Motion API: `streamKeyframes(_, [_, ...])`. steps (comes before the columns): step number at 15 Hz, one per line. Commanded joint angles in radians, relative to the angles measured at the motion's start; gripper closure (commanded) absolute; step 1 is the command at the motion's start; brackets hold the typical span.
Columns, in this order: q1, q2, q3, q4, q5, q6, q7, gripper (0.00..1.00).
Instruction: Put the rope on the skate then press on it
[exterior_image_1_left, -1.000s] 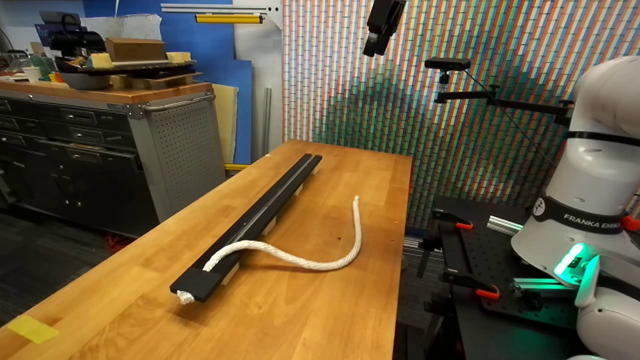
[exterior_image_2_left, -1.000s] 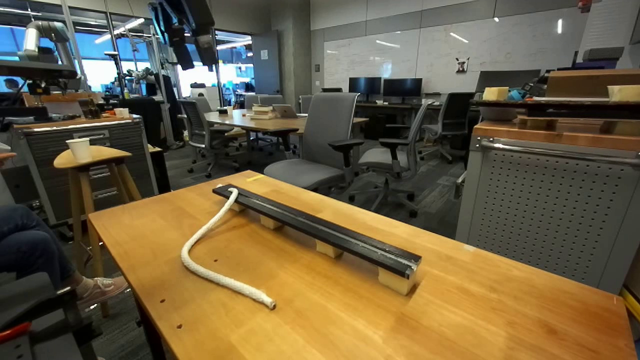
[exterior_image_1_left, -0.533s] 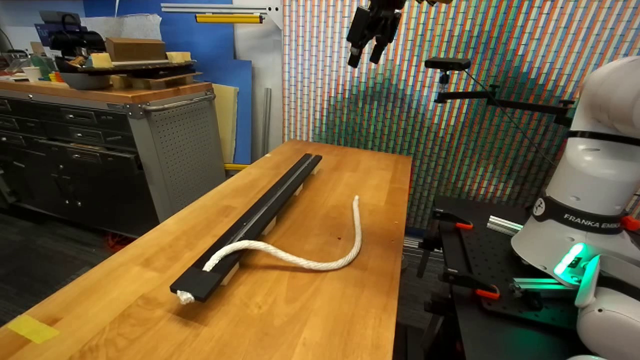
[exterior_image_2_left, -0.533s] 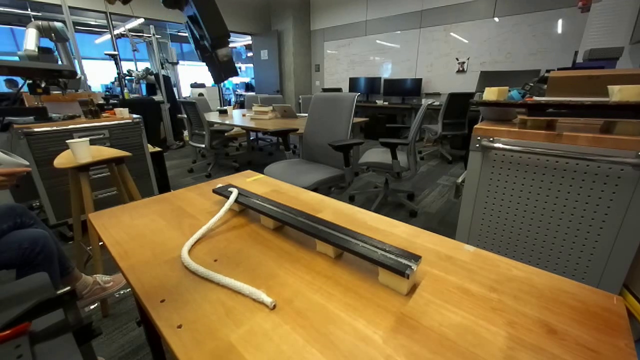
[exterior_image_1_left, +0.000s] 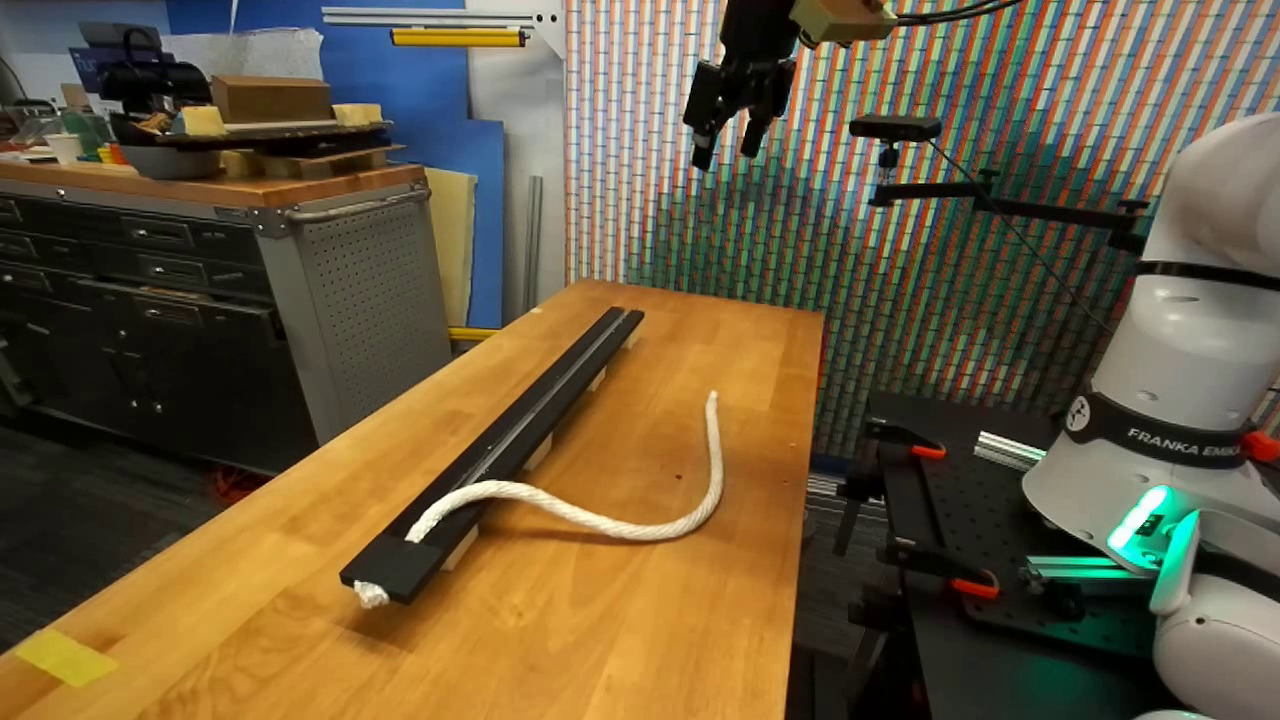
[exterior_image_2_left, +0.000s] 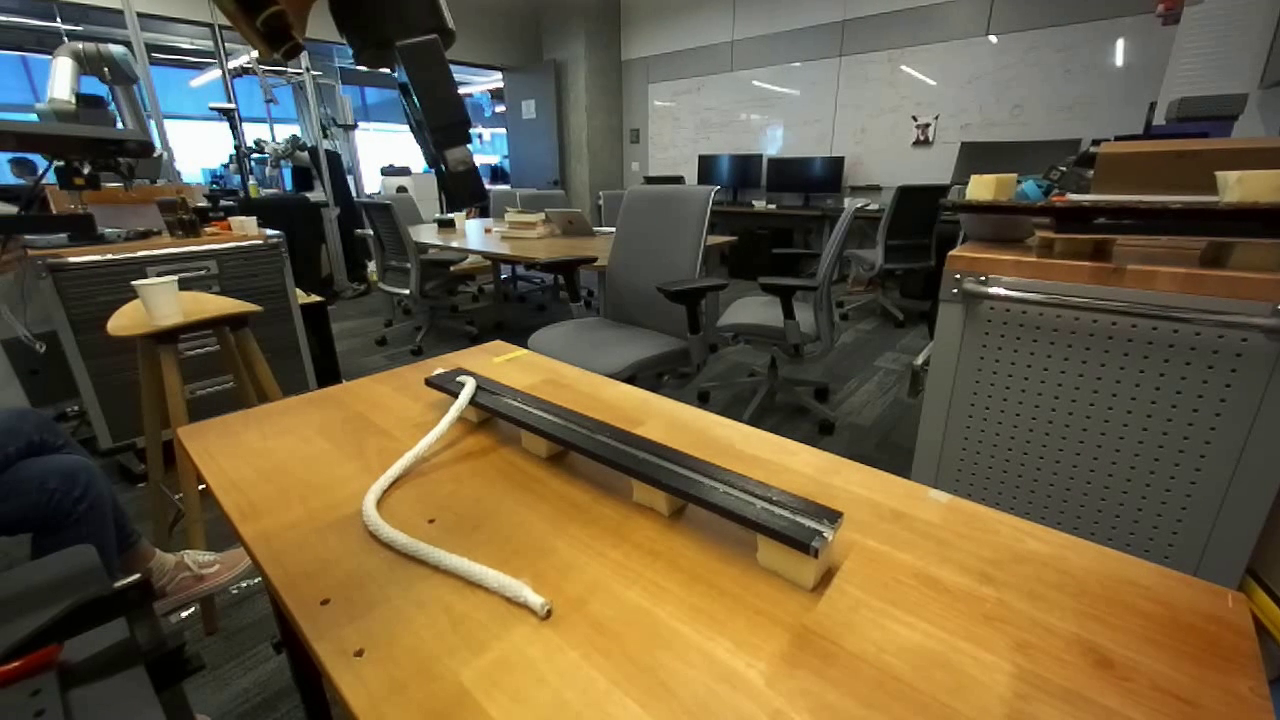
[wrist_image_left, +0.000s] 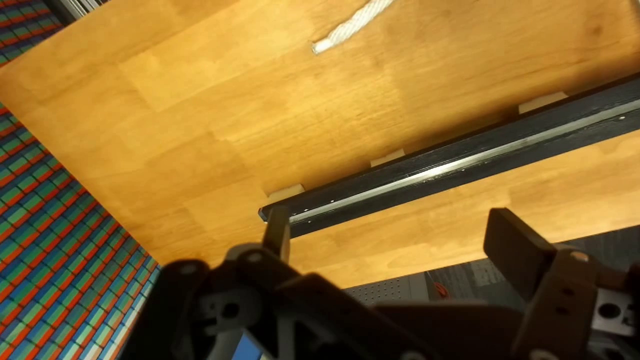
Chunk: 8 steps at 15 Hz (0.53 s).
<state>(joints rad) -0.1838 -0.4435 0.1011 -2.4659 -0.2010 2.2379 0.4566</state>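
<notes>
- Step in hand: in my judgement, approach to the rope (exterior_image_1_left: 600, 523) before any grasp. Laying it along the skate (exterior_image_1_left: 507, 440) and pressing are both outstanding.
- Jaws: spread wide apart, nothing between them. My gripper (exterior_image_1_left: 726, 152) hangs at the upper centre of the frame in an exterior view, above the table (exterior_image_1_left: 620, 640), touching nothing. The wrist view confirms two separated fingers (wrist_image_left: 276, 232) at the bottom of the frame.
- Rope position: in an exterior view, one end rests on the skate at the lower left of the frame; the rest curves away across the table toward the centre right, outside the groove. In the wrist view, the free end lies at the upper centre.
- Next move: I should descend to the loose length, close on it, carry it across, lay it in line with the groove, then press down.
- Count, task items: rope, one; skate, one.
- Count, other items: table, one; wooden blocks (exterior_image_2_left: 793, 562) under the skate, four; strip of yellow tape (exterior_image_1_left: 67, 657), one; white tuft (exterior_image_1_left: 371, 595) at the skate's lower-left tip, one. Whether that tuft is the rope's own end, I cannot confirm.
</notes>
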Motion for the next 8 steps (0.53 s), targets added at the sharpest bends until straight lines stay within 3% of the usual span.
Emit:
streamKeyframes(1, [0.010, 0.001, -0.009, 0.001, -0.005, -0.002, 0.003, 0.00])
streamKeyframes(8, [0.007, 0.068, -0.035, 0.005, 0.041, -0.001, 0.011, 0.00])
